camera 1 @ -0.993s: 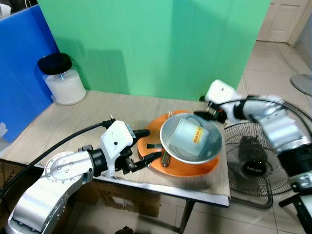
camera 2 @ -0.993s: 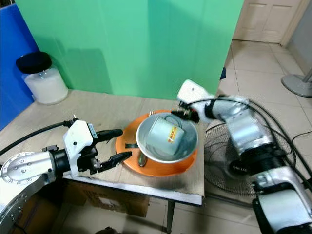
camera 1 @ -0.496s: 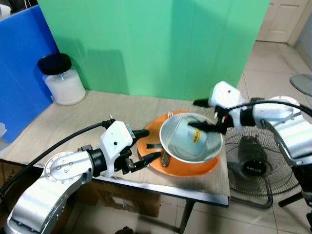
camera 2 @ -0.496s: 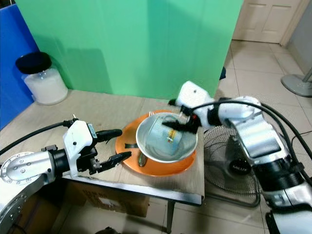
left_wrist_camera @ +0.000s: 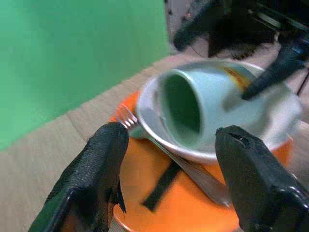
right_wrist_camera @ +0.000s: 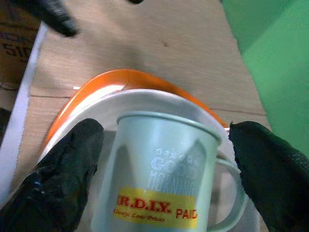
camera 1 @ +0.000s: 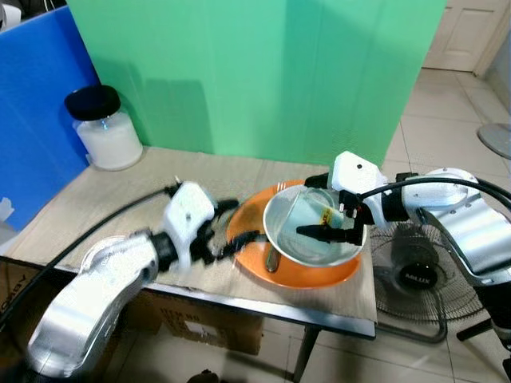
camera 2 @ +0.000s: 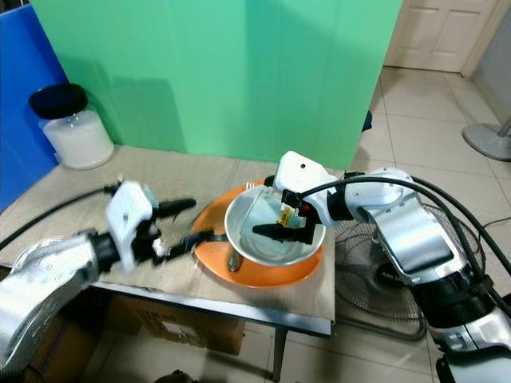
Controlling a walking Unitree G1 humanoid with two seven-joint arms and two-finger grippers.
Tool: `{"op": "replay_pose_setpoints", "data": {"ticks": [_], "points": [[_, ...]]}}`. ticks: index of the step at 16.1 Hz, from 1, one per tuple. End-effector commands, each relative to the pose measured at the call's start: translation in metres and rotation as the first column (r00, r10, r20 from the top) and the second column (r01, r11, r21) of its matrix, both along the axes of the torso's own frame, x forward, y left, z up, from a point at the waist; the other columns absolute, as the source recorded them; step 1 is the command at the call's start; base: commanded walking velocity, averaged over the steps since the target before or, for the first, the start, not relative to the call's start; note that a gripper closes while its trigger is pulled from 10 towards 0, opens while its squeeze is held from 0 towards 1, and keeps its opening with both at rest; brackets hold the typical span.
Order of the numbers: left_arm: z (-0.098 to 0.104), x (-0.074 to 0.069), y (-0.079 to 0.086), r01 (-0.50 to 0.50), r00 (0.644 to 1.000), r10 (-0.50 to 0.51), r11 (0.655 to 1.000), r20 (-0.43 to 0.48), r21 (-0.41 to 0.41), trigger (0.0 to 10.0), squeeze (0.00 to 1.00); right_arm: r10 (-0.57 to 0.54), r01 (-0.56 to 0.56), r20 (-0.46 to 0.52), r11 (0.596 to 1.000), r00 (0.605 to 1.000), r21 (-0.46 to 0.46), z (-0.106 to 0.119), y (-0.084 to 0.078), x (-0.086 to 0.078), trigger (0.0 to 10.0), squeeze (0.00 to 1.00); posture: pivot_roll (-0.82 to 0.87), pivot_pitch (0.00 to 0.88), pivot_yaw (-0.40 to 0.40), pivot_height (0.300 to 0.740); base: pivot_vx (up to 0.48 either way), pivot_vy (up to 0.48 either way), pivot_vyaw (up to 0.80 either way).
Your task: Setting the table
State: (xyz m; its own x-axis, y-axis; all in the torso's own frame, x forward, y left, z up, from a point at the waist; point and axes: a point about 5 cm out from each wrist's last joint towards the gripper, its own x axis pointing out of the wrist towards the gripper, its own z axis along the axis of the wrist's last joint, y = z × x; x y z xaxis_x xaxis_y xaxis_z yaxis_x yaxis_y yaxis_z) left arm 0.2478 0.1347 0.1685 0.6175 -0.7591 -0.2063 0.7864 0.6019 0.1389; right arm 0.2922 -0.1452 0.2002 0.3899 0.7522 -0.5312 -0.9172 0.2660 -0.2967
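Fingers of right tool (right_wrist_camera: 164, 183) spread wide, straddling mug (right_wrist_camera: 164, 183) untouched.

My staged home room, green backdrop (camera 1: 263, 72), blue panel (camera 1: 36, 112), tiled floor (camera 1: 447, 112), white door (camera 1: 467, 32), floor fan (camera 1: 415, 275).

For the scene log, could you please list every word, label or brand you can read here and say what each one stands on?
"GOOD MORNING": pale raised letters on the side of the mug, partly faint.
"MR.D.I.Y. PAID": red print on the mug's yellow sticker; the first letter is cut off, and the small line under it reads "Always Low Prices".
"510": partial print on the cardboard box under the table.
Badge on the floor fan: too small to read.
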Motion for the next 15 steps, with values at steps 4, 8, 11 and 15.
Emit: {"op": "replay_pose_setpoints", "data": {"ticks": [4,8,11,15], "points": [[-0.013,0.032,-0.002,0.045,0.998,-0.047,0.998,-0.040,-0.039,10.0,0.00,-0.138,0.138,0.023,0.990,0.990,0.013,0.004,-0.023,-0.005,10.0,1.00,0.09,0.000,0.057,0.740,0.000,0.000,0.00],[-0.014,0.052,-0.018,0.162,0.975,-0.192,0.960,-0.113,-0.228,10.0,0.00,-0.250,0.248,0.026,0.968,0.968,0.038,0.006,-0.043,-0.020,10.0,1.00,0.06,0.000,0.088,0.740,0.000,0.000,0.00],[-0.018,0.054,-0.030,0.270,0.944,-0.305,0.934,-0.128,-0.235,10.0,0.00,-0.273,0.271,0.030,0.960,0.961,0.069,0.009,-0.048,-0.031,10.0,1.00,0.03,0.000,0.114,0.740,0.000,0.000,0.00],[-0.030,0.054,-0.039,0.339,0.915,-0.369,0.922,-0.164,-0.186,10.0,0.00,-0.263,0.260,0.020,0.959,0.964,0.111,0.009,-0.046,-0.046,10.0,0.00,0.00,0.000,0.142,0.740,0.000,0.000,0.00]]}}
